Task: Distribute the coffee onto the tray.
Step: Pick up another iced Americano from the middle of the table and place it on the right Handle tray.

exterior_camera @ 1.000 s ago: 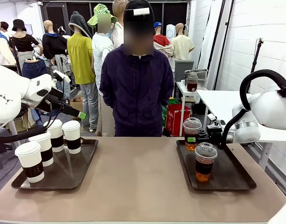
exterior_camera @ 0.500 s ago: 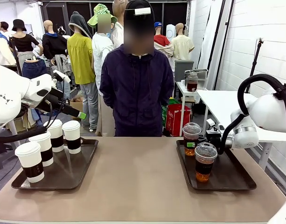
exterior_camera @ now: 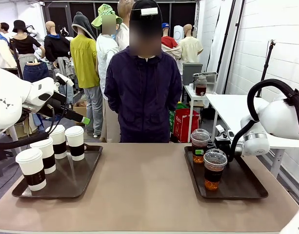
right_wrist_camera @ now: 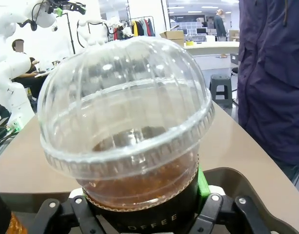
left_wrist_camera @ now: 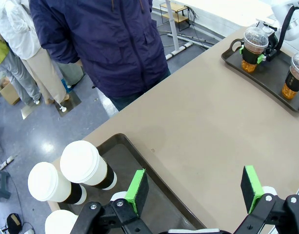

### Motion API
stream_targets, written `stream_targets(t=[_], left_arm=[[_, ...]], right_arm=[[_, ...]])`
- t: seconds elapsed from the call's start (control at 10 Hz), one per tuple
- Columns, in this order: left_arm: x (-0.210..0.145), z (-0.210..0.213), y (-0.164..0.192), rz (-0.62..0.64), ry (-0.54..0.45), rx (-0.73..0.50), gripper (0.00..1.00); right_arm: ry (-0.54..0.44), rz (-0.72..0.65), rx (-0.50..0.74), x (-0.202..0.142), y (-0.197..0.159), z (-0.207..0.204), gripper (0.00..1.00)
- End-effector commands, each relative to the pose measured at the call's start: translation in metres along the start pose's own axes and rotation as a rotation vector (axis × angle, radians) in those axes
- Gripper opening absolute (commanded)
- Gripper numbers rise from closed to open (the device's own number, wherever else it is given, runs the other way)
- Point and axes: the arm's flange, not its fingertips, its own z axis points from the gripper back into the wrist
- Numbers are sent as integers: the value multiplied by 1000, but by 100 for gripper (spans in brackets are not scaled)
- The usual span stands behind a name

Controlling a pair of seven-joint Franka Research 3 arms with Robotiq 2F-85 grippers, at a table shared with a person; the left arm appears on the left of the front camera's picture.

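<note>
Front view: right gripper (exterior_camera: pixel 204 150) around dome-lidded cup (exterior_camera: pixel 200 145) at 12 o'clock end of right tray (exterior_camera: pixel 247 185); clamped or releasing, cannot tell. Second iced cup (exterior_camera: pixel 214 169) just beside at 5 o'clock. Risk: pad drag on withdrawal tips cup, spills drink. Left gripper (left_wrist_camera: pixel 193 187) spread, empty.

Clear glossy plastic dome-lidded cups (exterior_camera: pixel 200 145) — matt white paper cups (exterior_camera: pixel 75 143) — on smooth dark trays (exterior_camera: pixel 247 186).

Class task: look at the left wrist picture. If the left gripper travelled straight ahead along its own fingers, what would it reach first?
Probably the bare tabletop, just beside the left tray's rim. The left gripper hangs open above that spot, with no cup between its pads. Depth is hard to judge here.
</note>
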Motion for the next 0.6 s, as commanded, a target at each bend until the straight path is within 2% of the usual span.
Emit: stream_targets(t=[0.0, 0.5], left_arm=[[-1, 0, 2, 6, -3, -7, 100], [-1, 0, 2, 6, -3, -7, 100]], right_arm=[[-6, 0, -18, 3, -5, -2, 100], [23, -38, -38, 7, 0, 4, 100]])
